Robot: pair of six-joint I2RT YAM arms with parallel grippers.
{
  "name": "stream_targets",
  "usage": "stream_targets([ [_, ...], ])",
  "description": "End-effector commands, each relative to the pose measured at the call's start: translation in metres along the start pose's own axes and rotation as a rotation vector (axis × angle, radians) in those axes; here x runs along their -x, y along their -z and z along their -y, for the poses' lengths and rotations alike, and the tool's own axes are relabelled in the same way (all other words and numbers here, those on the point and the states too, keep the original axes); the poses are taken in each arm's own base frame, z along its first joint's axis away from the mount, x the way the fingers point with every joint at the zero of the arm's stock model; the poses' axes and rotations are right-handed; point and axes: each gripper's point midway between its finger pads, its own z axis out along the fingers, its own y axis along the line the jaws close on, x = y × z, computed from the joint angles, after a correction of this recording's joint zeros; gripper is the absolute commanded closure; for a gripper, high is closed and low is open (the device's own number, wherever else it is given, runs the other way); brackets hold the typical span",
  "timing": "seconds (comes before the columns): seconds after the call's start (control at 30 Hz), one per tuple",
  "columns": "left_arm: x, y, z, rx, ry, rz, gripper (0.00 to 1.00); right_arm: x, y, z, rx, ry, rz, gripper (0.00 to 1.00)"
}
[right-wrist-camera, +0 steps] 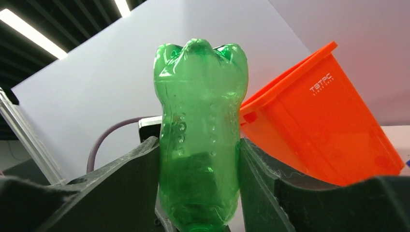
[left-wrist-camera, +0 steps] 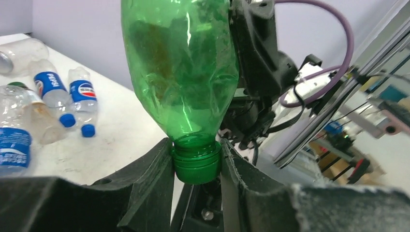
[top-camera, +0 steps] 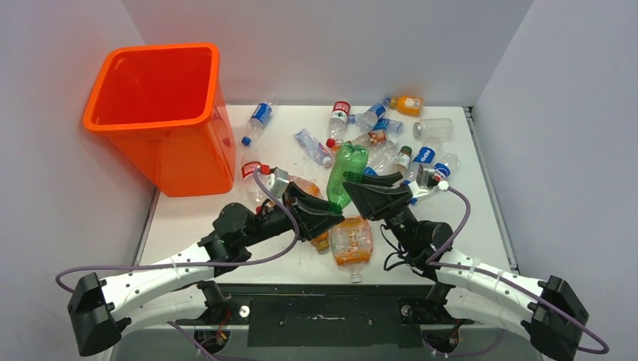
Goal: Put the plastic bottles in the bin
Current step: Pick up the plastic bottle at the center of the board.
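A green plastic bottle (top-camera: 347, 170) is held cap-down over the table's middle by the left arm. My left gripper (left-wrist-camera: 197, 162) is shut on its green cap (left-wrist-camera: 197, 166). My right gripper (right-wrist-camera: 199, 154) is opening around the bottle's green body (right-wrist-camera: 200, 121), the base pointing up. In the top view the left gripper (top-camera: 335, 213) and right gripper (top-camera: 363, 192) meet at the bottle's lower end. The orange bin (top-camera: 162, 113) stands upright at the table's far left and is seen behind the bottle (right-wrist-camera: 329, 125). Several more plastic bottles lie across the back of the table (top-camera: 376, 128).
A crushed orange-tinted bottle (top-camera: 351, 242) lies under the grippers near the front edge. A red-labelled bottle (top-camera: 250, 171) lies beside the bin. Blue-labelled bottles (left-wrist-camera: 51, 87) lie behind the left gripper. White walls close in the table on three sides.
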Motion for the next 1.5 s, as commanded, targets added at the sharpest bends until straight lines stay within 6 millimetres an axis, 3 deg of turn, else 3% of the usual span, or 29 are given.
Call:
stream_targets([
  [0.0, 0.043, 0.005, 0.016, 0.045, -0.271, -0.058, 1.0, -0.003, -0.003, -0.013, -0.028, 0.056, -0.11, 0.27],
  [0.03, 0.053, 0.007, 0.018, 0.059, -0.322, -0.063, 1.0, -0.004, -0.002, -0.016, -0.036, 0.082, -0.144, 0.11],
  [0.07, 0.056, 0.01, 0.017, 0.085, -0.366, -0.099, 1.0, -0.003, -0.001, -0.018, -0.049, 0.119, -0.18, 0.02],
  [0.1, 0.052, 0.018, 0.013, 0.113, -0.4, -0.163, 1.0, -0.002, 0.002, -0.019, -0.074, 0.161, -0.224, 0.09],
  [0.13, 0.051, 0.025, 0.01, 0.135, -0.442, -0.216, 1.0, 0.002, 0.003, -0.021, -0.095, 0.214, -0.259, 0.1],
  [0.37, 0.045, 0.093, -0.007, 0.212, -0.737, -0.493, 1.0, 0.048, 0.031, -0.055, -0.173, 0.506, -0.47, 0.1],
  [0.47, 0.02, 0.109, -0.014, 0.133, -0.834, -0.653, 1.0, 0.052, 0.036, -0.055, -0.216, 0.533, -0.537, 0.1],
  [0.57, -0.001, 0.119, -0.025, 0.049, -0.983, -0.79, 1.0, 0.043, 0.036, -0.044, -0.274, 0.528, -0.619, 0.1],
  [0.7, -0.005, 0.12, -0.039, 0.044, -1.227, -0.873, 1.0, 0.014, 0.043, -0.025, -0.32, 0.505, -0.786, 0.1],
  [0.9, 0.002, 0.101, -0.039, 0.022, -1.629, -0.872, 1.0, -0.027, 0.061, -0.002, -0.327, 0.461, -0.979, 0.1],
  [1.0, 0.004, 0.096, -0.049, 0.041, -1.822, -0.942, 1.0, -0.048, 0.07, 0.006, -0.296, 0.437, -1.078, 0.1],
  [1.27, 0.02, 0.088, -0.056, 0.079, -2.083, -0.933, 1.0, -0.066, 0.084, 0.0, -0.223, 0.362, -1.135, 0.1],
  [1.47, 0.022, 0.086, -0.054, 0.095, -2.11, -0.871, 1.0, -0.087, 0.107, 0.008, -0.251, 0.248, -1.174, 0.1],
])
